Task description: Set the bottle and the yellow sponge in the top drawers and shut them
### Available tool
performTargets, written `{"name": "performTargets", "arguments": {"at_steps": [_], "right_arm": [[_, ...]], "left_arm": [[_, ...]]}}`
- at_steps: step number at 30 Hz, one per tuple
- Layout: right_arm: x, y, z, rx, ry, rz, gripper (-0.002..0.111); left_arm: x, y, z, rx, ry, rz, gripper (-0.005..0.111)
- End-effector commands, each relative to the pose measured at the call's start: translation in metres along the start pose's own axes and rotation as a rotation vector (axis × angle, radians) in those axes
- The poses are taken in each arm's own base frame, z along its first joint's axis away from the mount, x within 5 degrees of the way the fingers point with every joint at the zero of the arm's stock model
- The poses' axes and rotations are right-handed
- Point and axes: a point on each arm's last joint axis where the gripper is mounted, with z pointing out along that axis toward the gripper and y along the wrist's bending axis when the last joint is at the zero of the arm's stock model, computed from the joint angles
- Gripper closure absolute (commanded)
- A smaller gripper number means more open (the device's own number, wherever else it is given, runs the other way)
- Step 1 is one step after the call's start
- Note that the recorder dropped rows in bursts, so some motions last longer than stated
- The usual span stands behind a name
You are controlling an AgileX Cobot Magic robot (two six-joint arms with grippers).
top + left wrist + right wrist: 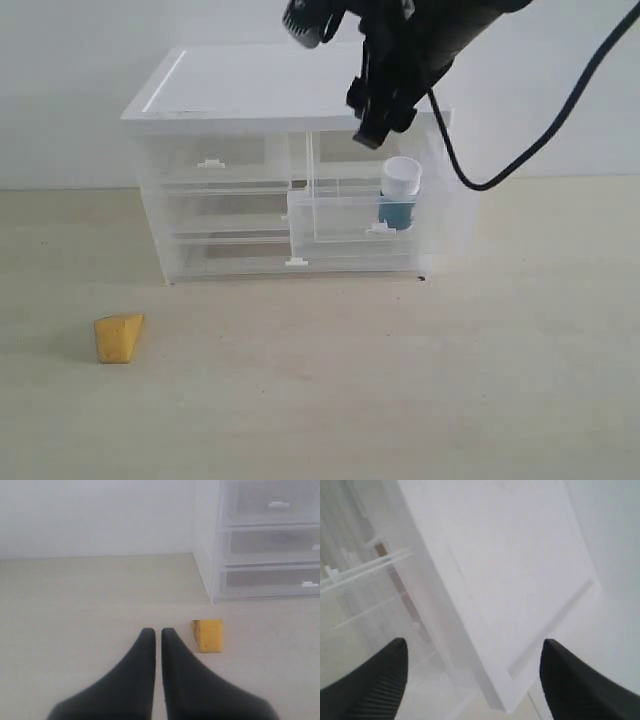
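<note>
The bottle [400, 190] stands upright inside the right top drawer [345, 212], which is pulled out of the cabinet [230, 95]. The right tool [473, 647] hangs at 12 o'clock above it, spread wide and holding nothing. The bottle looks placed, so that drawer now wants pushing shut (a flat nudge on its front should do).

The yellow sponge [119, 338] lies on the worktop [420, 380] at about 8 o'clock from the cabinet. The left tool [156, 632] is raised well away from it, pressed together and empty. The left top drawer [215, 160] appears shut, though its translucent front is hard to read, and would need opening first.

The bottle's label is teal, and no writing on it is legible.
</note>
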Motion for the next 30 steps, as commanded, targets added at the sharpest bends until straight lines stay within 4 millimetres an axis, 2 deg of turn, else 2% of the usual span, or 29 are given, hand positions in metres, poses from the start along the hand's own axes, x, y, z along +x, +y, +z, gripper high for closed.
{"name": "performTargets", "arguments": {"at_steps": [1,2,5,6,10,12,17,19,25,30], "right_arm": [[0.006,-0.013,-0.028,0.039,0.042,0.156,0.064],[0.007,-0.015,-0.032,0.040,0.052,0.190,0.071],[0.016,-0.019,-0.041,0.042,0.107,0.290,0.106],[0.019,-0.021,-0.043,0.044,0.119,0.341,0.108],[0.037,-0.031,-0.047,0.061,0.153,0.555,0.107],[0.043,-0.030,-0.050,0.013,0.153,0.631,0.107],[0.047,-0.015,-0.043,-0.087,0.180,0.541,0.107],[0.050,-0.018,-0.039,-0.096,0.161,0.561,0.107],[0.052,-0.006,-0.005,-0.176,0.192,0.537,0.107],[0.053,0.000,0.012,-0.186,0.202,0.531,0.107]], "left_arm": [[0.001,0.000,0.000,-0.002,-0.003,0.001,0.102],[0.001,0.000,0.000,-0.002,-0.005,0.001,0.102],[0.001,0.000,0.000,-0.002,-0.005,0.001,0.102],[0.001,0.000,0.000,-0.002,-0.005,0.001,0.102],[0.001,0.000,0.000,-0.002,-0.005,0.001,0.102],[0.001,0.000,0.000,-0.002,-0.005,0.001,0.102],[0.001,0.000,0.000,-0.002,-0.003,0.001,0.102],[0.001,0.000,0.000,-0.002,-0.003,0.001,0.102],[0.001,0.000,0.000,-0.002,-0.003,0.001,0.102],[0.000,0.000,0.000,-0.002,-0.007,0.001,0.102]]}}
